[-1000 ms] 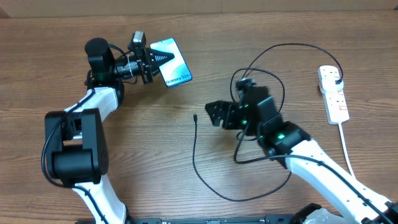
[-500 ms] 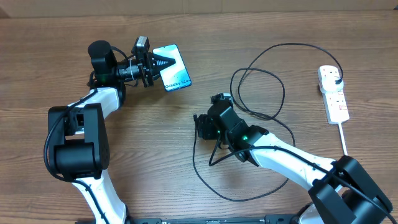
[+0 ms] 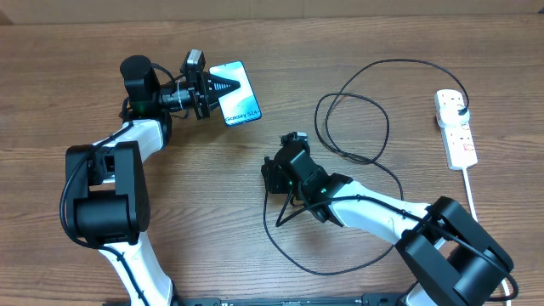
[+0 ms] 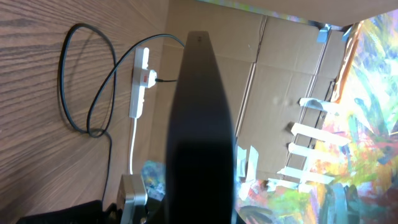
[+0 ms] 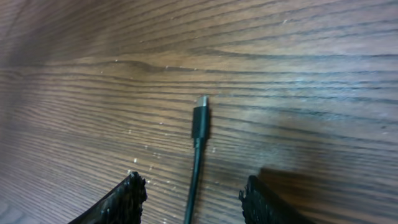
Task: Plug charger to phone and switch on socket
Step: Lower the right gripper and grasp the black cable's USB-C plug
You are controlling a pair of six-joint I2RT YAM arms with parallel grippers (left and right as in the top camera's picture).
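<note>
The phone (image 3: 236,92), screen lit with "Galaxy S24" text, is held tilted just left of the middle, toward the back, by my left gripper (image 3: 217,85), which is shut on its edge. In the left wrist view the phone (image 4: 202,124) shows as a dark slab edge-on. The charger (image 3: 399,60), a thin black looping cable, runs from its plug in the socket (image 3: 459,136) to the table's middle. My right gripper (image 3: 270,177) is open over the connector tip. In the right wrist view the tip (image 5: 200,118) lies on the wood between and ahead of the open fingers (image 5: 193,196).
The socket is a white power strip at the far right with a thick white cord (image 3: 473,200) trailing toward the front. It also shows in the left wrist view (image 4: 140,84). Cardboard walls stand beyond the table's far edge (image 4: 280,68).
My right gripper has moved left across the table and now sits over the charger's connector tip. My left gripper shifted the phone slightly, then held still.
</note>
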